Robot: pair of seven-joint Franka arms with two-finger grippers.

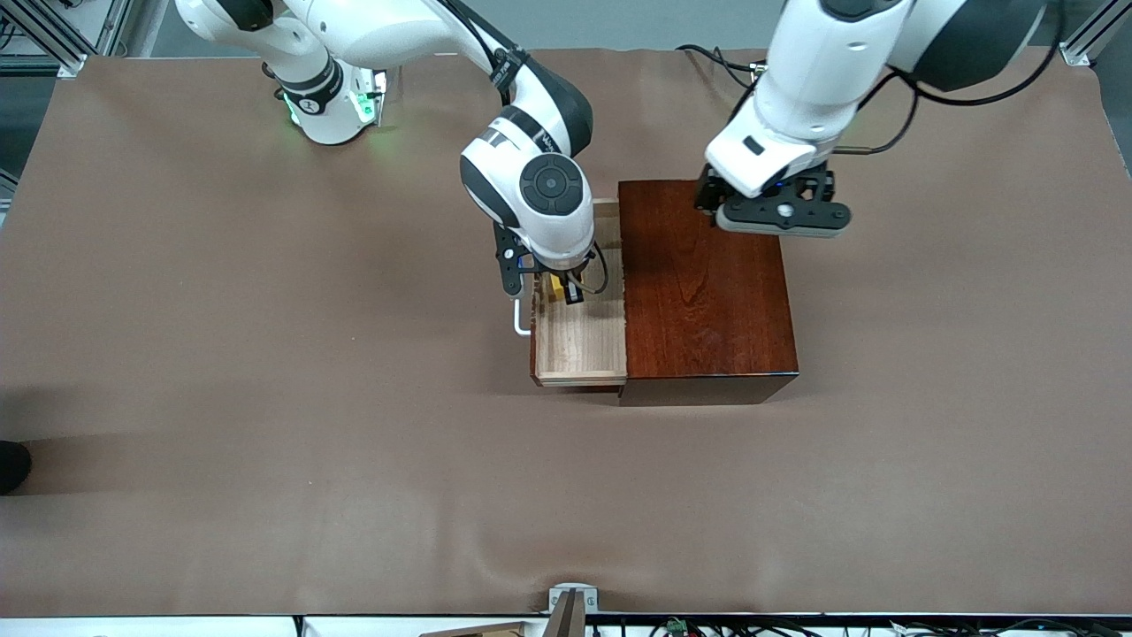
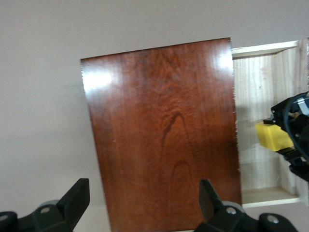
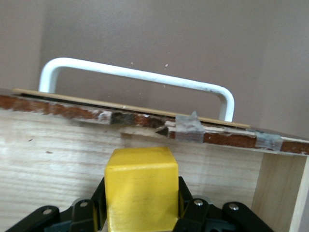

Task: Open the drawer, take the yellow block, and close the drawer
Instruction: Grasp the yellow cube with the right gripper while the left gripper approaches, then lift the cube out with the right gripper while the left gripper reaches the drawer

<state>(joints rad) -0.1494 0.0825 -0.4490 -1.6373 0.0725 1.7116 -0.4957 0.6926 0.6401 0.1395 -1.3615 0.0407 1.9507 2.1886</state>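
The mahogany box (image 1: 703,287) stands mid-table with its light-wood drawer (image 1: 579,341) pulled out toward the right arm's end; the white bar handle (image 1: 520,320) is on the drawer's front. My right gripper (image 1: 562,290) is down inside the drawer, shut on the yellow block (image 1: 556,286). In the right wrist view the block (image 3: 141,191) sits between the fingers (image 3: 99,195), close to the drawer front and handle (image 3: 140,75). My left gripper (image 1: 783,217) is open and empty above the box's end farthest from the front camera. The left wrist view shows the box top (image 2: 161,135) and the block (image 2: 273,136).
The brown mat (image 1: 265,398) covers the table around the box. A small metal bracket (image 1: 570,602) sits at the table edge nearest the front camera. A dark object (image 1: 13,464) lies at the mat's edge toward the right arm's end.
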